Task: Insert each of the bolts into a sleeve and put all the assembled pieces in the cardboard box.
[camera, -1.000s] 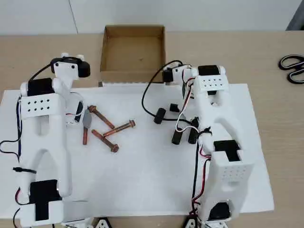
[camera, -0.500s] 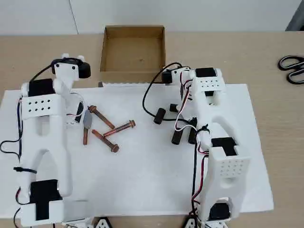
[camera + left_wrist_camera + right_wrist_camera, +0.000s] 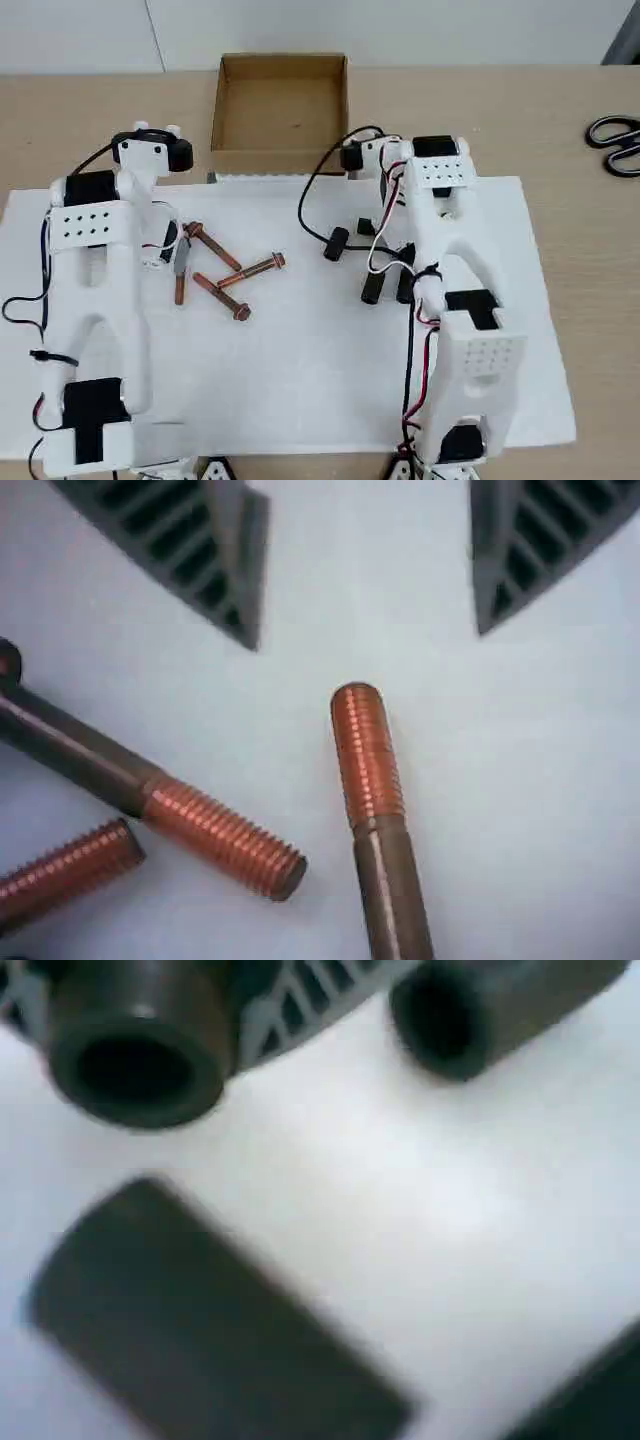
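Observation:
Several copper-coloured bolts [image 3: 222,270] lie in a loose cluster on the white sheet [image 3: 320,380], left of centre. My left gripper [image 3: 180,252] hangs just over their left side and is open. In the left wrist view, the threaded end of one bolt [image 3: 368,750] lies just ahead of the gap of the left gripper [image 3: 365,640]. Several black sleeves [image 3: 336,243] lie right of centre, some tucked beside my right arm [image 3: 440,200]. My right gripper [image 3: 290,1005] is low over the sleeves, with one sleeve [image 3: 135,1060] right against it and another [image 3: 480,1010] nearby.
The open cardboard box [image 3: 280,115] stands at the back, beyond the sheet's far edge and between the two arms. Scissors [image 3: 615,140] lie at the far right on the wooden table. Black cables loop near the right arm's wrist.
Both arms have shifted slightly. The left wrist came a little toward the bolts and the right arm edged left. Bolts and sleeves lie where they were.

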